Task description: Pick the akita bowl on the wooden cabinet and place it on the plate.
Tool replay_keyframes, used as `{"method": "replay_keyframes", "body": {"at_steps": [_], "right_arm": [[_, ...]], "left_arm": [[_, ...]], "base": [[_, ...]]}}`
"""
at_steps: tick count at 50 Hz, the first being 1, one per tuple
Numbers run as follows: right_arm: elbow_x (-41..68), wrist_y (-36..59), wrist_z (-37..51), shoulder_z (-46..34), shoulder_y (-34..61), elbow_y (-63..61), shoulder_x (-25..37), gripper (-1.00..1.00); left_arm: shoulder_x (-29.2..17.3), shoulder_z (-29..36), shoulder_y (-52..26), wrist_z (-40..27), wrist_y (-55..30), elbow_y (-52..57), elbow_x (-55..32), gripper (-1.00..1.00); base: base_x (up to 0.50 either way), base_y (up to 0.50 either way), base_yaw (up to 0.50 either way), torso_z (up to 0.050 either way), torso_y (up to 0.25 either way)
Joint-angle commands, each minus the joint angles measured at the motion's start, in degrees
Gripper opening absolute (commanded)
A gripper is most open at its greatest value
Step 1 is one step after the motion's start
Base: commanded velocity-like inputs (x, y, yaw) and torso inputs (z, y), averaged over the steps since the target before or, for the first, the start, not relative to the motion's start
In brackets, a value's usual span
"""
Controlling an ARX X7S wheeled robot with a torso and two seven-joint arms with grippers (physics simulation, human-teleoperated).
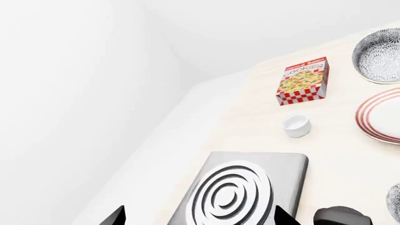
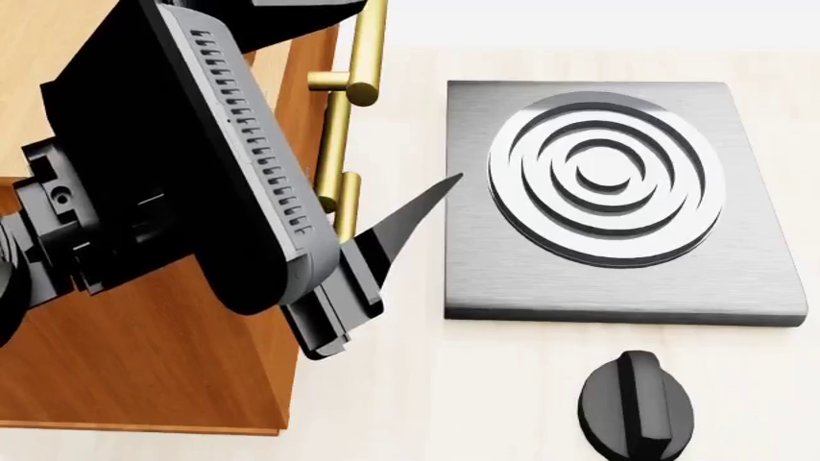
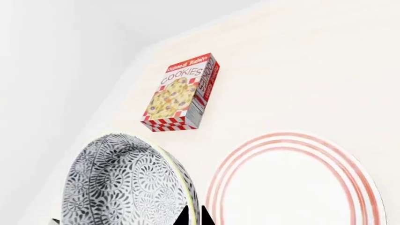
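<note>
Starting at the left of the head view, the tall orange-brown wood-grain cabinet point(image 2: 154, 384) with its brass bar handle point(image 2: 340, 144) is largely covered by the black left arm, so its top is hidden and no akita bowl can be seen there. The left gripper point(image 1: 198, 215) has its fingers spread wide with nothing between them, hanging past the cabinet's edge towards the grey square stove point(image 2: 590, 279). A black knob point(image 2: 637, 403) lies just in front of the stove. Further right on the pale table point(image 3: 312, 70) come a small plain white cup point(image 1: 295, 125), a red-and-white cookie box point(image 1: 303, 80), a round white bowl with a dense black leaf pattern point(image 3: 125, 183), and just beside it the wide white plate point(image 3: 281, 140) with thin red rings. Whether that patterned bowl is the task's own or its twin cannot be told. Only dark tips of the right gripper point(image 3: 187, 219) show, close by this bowl's rim, and how far they are open cannot be told. Such a bowl is probably light, stiff, glazed and slippery, and liable to chip. Pinching the rim wall, one finger inside and one outside, looks the surest hold. The plate is bare, with open table around it, while the cabinet edge, the handle and the cookie box are the things to steer clear of.
</note>
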Motion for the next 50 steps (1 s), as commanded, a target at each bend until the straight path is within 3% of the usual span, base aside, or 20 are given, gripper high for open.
{"method": "replay_keyframes", "body": {"at_steps": [1, 50], "right_arm": [[-0.86, 0.56, -1.96, -1.52, 1.41, 4.02, -0.48, -1.0], [-4.16, 2.81, -4.14, -6.76, 5.98, 18.15, -0.24, -1.0]], "left_arm": [[-0.28, -0.13, 0.17, -0.11, 0.0, 0.15, -0.14, 1.0], [-0.79, 0.12, 1.79, 0.06, 0.91, -0.11, 0.7, 1.0]], "base": [[0.0, 0.0, 0.0, 0.0, 0.0], [0.0, 0.0, 0.0, 0.0, 0.0]]}}
